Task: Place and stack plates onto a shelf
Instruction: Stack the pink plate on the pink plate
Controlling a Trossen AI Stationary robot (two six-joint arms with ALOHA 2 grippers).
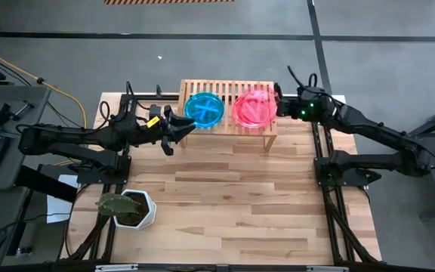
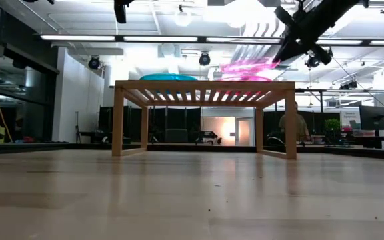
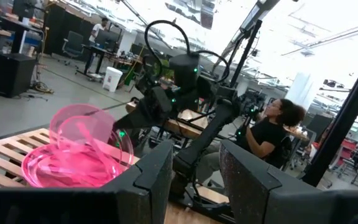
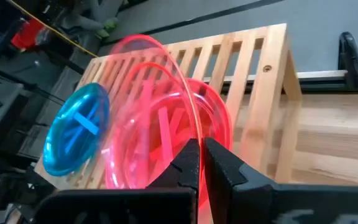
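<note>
Your right gripper sits at the 3 o'clock edge of the pink stack on the shelf, its fingers pinching the rim of a pink plate. In your right wrist view that plate is tilted up on edge over the pink ones lying flat below it, its far rim lifted. The teal stack lies flat at the 9 o'clock end of the slatted top, just beside the pink stack. The shelf's long axis runs from 9 to 3 o'clock across the table. Your left gripper hovers at 7 o'clock of the teal stack, jaws spread and holding nothing. A white plant pot stands toward 7 o'clock on the table. You can read no writing or labels anywhere.
</note>
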